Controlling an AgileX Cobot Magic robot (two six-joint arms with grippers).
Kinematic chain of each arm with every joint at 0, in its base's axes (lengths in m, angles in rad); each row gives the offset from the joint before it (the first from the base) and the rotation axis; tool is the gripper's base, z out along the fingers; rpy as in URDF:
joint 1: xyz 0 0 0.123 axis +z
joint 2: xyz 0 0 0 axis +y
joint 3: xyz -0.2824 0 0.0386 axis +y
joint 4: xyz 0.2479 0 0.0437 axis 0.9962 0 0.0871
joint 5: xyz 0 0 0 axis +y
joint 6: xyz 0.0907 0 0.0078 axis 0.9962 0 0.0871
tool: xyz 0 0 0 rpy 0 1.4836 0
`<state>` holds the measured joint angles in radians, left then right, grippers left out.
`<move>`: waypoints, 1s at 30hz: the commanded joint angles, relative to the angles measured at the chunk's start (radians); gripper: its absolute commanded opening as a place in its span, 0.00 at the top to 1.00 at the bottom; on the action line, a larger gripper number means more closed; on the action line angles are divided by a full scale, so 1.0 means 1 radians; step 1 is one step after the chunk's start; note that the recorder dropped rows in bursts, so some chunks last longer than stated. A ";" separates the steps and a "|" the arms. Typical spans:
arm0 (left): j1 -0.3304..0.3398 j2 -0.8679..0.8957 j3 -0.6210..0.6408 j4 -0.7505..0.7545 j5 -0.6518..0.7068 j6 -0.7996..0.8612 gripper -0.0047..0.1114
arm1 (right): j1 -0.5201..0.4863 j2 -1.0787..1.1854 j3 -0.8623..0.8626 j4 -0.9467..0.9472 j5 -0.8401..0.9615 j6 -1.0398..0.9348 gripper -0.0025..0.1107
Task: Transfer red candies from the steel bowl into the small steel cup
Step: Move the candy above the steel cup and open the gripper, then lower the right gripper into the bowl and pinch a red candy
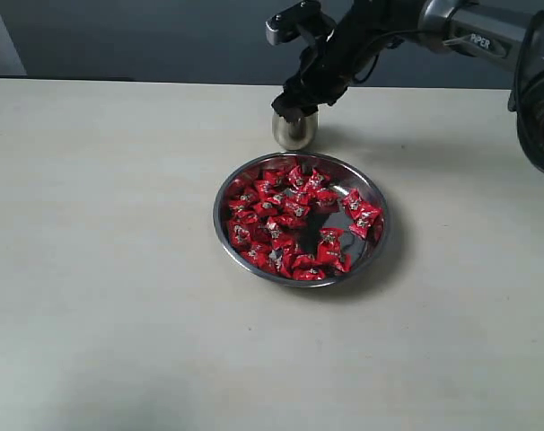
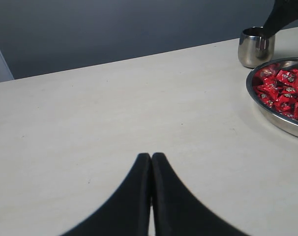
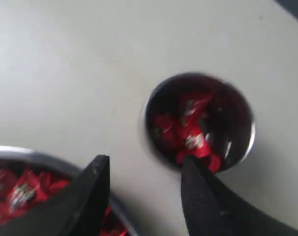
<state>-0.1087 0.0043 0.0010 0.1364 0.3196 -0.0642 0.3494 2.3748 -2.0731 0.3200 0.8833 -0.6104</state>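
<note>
Right gripper (image 3: 144, 161), released, hovers above upright small steel cup (image 3: 249, 132) holding red candies (image 3: 191, 129).

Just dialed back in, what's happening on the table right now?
The right end effector hangs open just above the small steel cup, with nothing between its fingers. Several red candies lie inside the cup, while most sit in the steel bowl beside it. The left end effector is shut and empty over the table, off to the side of the bowl and taking no part.
</note>
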 commanded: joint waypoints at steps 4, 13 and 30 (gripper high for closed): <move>-0.003 -0.004 -0.001 -0.001 -0.009 -0.004 0.96 | -0.004 -0.047 -0.007 0.001 0.338 0.003 0.58; -0.003 -0.004 -0.001 -0.001 -0.009 -0.004 0.96 | -0.004 0.023 -0.005 -0.013 0.338 0.023 0.58; -0.003 -0.004 -0.001 -0.001 -0.009 -0.004 0.96 | 0.013 0.057 -0.005 -0.085 0.338 0.256 0.58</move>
<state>-0.1087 0.0043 0.0010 0.1364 0.3196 -0.0642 0.3637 2.4473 -2.0747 0.2420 1.2208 -0.3590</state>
